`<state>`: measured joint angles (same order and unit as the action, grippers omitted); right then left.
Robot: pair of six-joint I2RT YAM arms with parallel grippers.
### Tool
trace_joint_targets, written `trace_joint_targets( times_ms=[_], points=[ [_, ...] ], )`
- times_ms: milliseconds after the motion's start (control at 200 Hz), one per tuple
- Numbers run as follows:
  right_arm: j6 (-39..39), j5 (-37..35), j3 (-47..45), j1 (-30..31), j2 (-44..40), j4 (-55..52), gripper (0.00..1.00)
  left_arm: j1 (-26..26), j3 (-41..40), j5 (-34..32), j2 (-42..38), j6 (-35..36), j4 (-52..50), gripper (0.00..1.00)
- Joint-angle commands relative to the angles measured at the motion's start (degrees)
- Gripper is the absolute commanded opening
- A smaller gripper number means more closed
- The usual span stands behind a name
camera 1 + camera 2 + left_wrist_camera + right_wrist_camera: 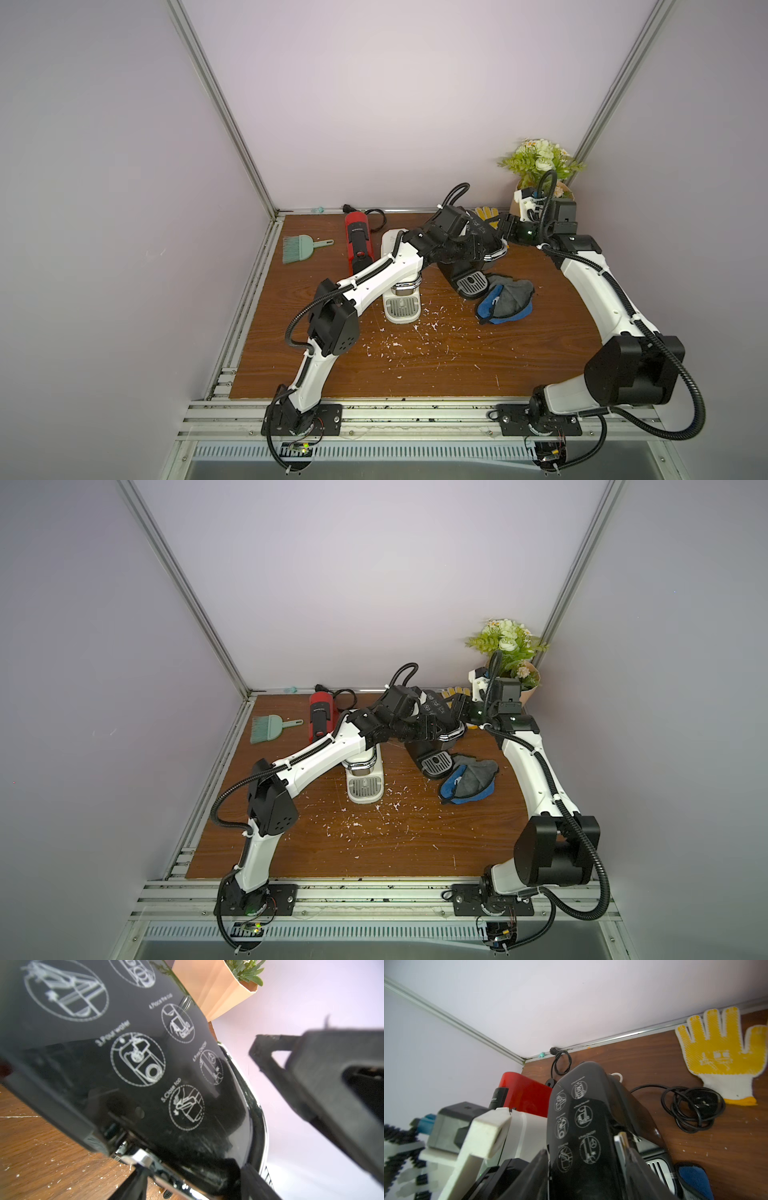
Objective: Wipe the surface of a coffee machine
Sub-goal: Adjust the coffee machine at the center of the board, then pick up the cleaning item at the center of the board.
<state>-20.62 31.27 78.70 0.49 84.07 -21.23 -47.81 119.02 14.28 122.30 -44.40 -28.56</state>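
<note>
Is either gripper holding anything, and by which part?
Left gripper: open around the black coffee machine's top, one finger clear, holding nothing. Right gripper straddles the same top; grip cannot be told. The cloth lies unheld.

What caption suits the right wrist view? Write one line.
Black coffee machine with printed instruction icons up close; yellow glove and coiled cord on the wooden table beyond.

glossy blk plastic coffee machine [135,1095], wood-grain table [436,365]

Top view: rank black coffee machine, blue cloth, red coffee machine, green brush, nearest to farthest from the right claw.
1. black coffee machine, at the right claw
2. blue cloth, nearer the front
3. red coffee machine, back left
4. green brush, leftmost
</note>
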Motion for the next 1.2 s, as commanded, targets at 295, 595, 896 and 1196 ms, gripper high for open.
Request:
trace_joint_targets(
  times_ms=[295, 595, 896, 1196],
  points=[
    [-1.2, -8.1, -16.0, -8.0, -10.8, 2.6, 0.72, 1.3, -2.5, -7.2, -4.8, 3.7, -13.8, 0.99],
    [0.8, -12.5, -27.7, -8.4, -7.9, 5.0, 0.75, 1.6, -7.1, -11.6, -11.3, 5.5, -14.1, 0.99],
    [1.6, -15.9, -31.0, -8.1, -2.9, 7.2, 0.79, 1.7, -9.4, -12.5, -15.0, 8.8, -13.6, 0.99],
    [2.1, -22.1, -28.1, -3.7, 6.3, 7.1, 0.82, 1.0, -14.1, -10.6, -18.8, 10.2, -8.3, 1.0]
  ],
)
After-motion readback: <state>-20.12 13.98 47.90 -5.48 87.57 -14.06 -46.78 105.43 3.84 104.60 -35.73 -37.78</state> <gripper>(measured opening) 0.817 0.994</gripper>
